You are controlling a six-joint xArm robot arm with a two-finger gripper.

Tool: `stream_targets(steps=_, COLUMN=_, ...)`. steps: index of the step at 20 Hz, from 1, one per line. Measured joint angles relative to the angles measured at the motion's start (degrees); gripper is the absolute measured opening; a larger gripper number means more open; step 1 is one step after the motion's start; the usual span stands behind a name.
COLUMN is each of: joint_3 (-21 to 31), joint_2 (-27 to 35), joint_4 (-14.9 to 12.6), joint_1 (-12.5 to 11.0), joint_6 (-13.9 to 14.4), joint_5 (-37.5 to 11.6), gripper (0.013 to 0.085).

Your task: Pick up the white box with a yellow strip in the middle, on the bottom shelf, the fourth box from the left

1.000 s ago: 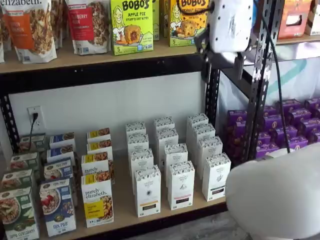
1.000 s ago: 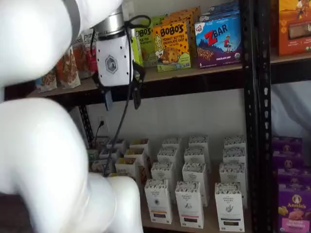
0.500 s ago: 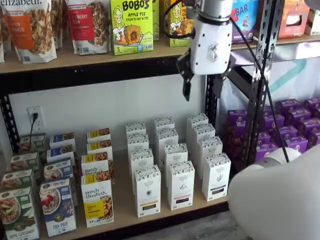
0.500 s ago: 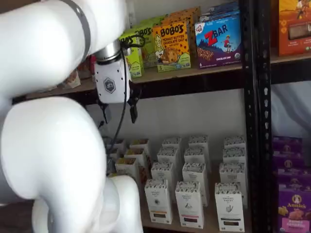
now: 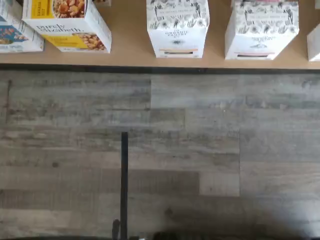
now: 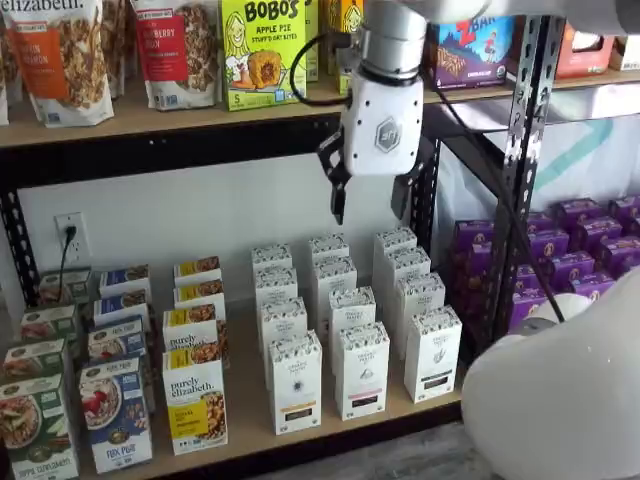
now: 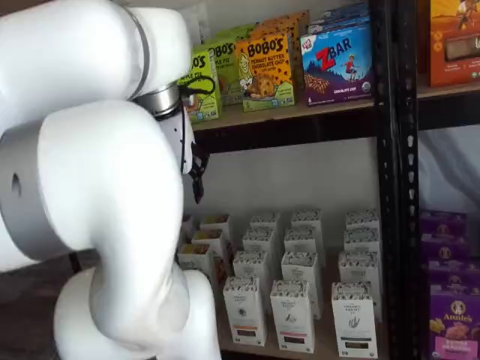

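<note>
We are in the approach: our end effector (image 6: 370,205) hangs open and empty over the floor, out in front of and higher than the white box (image 6: 296,382) at the bottom shelf's (image 6: 250,415) front edge, so next we must descend and straddle it.

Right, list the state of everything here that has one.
gripper: open, empty, hanging over the floor in front of the bottom shelf's cartons.
white box: upright in the front row, untouched.
purely elizabeth granola box: upright, closed.
wall outlet: black cord plugged in.
bottom shelf: stocked in rows.
</note>
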Motion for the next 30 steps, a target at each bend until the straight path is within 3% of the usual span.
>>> stream_targets(steps=6, joint_3=0.8, joint_2=6.0, joint_4=-0.9, joint_1=1.2, joint_6=1.4, joint_5=-6.3, gripper=0.085)
stream_targets(steps=18, joint_3=0.7, joint_2=20.2, joint_4=2.5, joint_1=4.2, joint_6=2.2, joint_5=-18.6, gripper=0.085)
stream_targets(steps=22, joint_3=0.0, joint_2=24.3, joint_4=0.5, joint_1=4.7, joint_6=3.6, joint_5=-22.1, gripper=0.085)
stream_targets(steps=30, joint_3=-2.7, joint_2=34.5, joint_4=-0.6, joint_1=4.0, joint_6=3.3, joint_5=-28.8, gripper=0.085)
